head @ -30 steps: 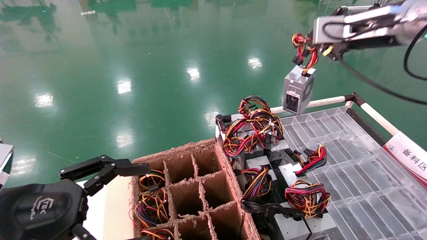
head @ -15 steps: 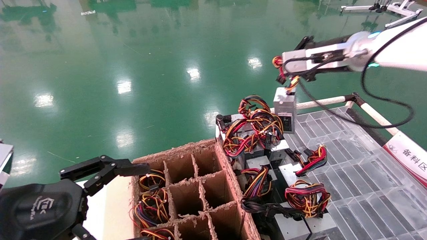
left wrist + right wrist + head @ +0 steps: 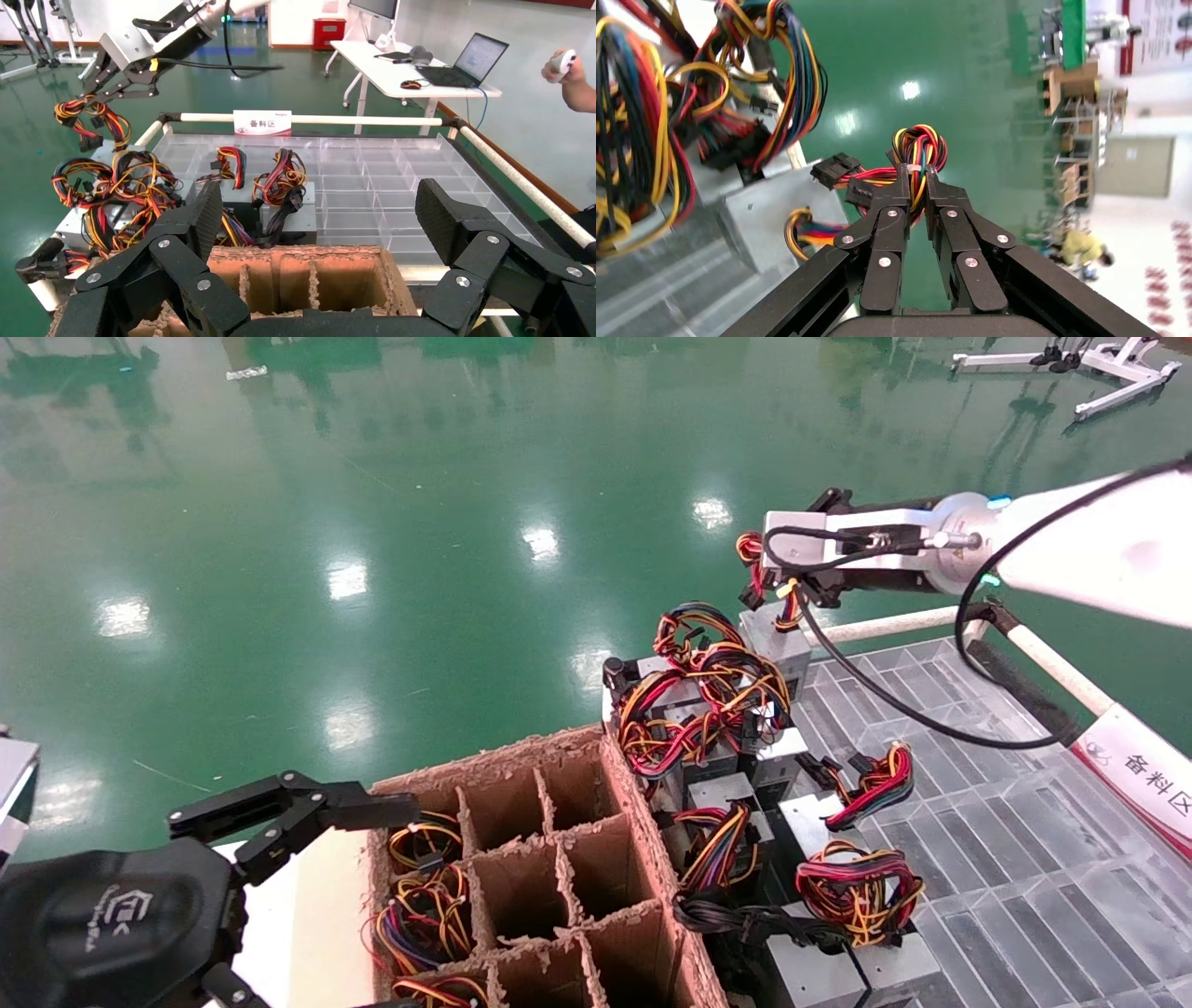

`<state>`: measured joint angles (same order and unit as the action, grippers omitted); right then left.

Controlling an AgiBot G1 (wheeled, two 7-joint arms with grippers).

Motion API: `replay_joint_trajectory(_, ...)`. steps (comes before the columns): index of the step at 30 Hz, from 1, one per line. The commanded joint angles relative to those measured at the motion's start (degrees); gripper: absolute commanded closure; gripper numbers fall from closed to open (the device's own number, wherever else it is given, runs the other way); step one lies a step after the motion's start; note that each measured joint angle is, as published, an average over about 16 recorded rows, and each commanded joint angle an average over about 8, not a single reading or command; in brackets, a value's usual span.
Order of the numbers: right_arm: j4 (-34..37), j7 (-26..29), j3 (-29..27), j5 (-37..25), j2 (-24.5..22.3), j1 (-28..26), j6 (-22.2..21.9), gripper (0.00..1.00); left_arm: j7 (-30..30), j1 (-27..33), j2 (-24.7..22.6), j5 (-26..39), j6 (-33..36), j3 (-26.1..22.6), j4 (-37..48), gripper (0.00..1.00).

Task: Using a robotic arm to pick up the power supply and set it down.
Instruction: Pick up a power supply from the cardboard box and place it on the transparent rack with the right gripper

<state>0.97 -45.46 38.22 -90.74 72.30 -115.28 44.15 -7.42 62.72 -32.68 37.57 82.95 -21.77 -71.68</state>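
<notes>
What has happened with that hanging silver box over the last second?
The right gripper, clamped on its wire bundle, carried the power supply down and leftward, to the far corner of the clear tray. The left gripper stayed open over the cardboard crate.

We are looking at a factory or workshop floor: glossy green floor [image 3: 372,477] is reflecting ceiling lights, a clear-topped bench [image 3: 1006,803] is carrying a Chinese sign [image 3: 1141,775], and a white desk [image 3: 415,77] with a laptop [image 3: 469,60] is standing behind.
</notes>
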Motion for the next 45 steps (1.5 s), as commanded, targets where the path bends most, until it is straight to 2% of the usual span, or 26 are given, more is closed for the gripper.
replay_joint_trajectory(1,0.29,0.63,-0.60,0.87,-0.24,0.90,-0.50,1.00,0.00,0.00,0.00,0.00,0.00,0.00,0.00,0.00)
replay_joint_trajectory(12,0.21,6.91,-8.26,11.90,-3.26,5.66,-2.80,1.00,0.00,0.00,0.00,0.00,0.00,0.00,0.00,0.00)
replay_joint_trajectory(20,-0.12,9.24,-11.69,16.85,-4.04,8.31,-3.86,1.00,0.00,0.00,0.00,0.00,0.00,0.00,0.00,0.00)
replay_joint_trajectory(35,-0.46,10.28,-14.67,21.16,-4.53,12.71,-6.69,1.00,0.00,0.00,0.00,0.00,0.00,-0.01,0.00,0.00)
replay_joint_trajectory(45,-0.62,10.67,-14.86,21.44,-5.75,13.01,-6.72,1.00,0.00,0.00,0.00,-0.01,0.00,-0.01,0.00,0.00)
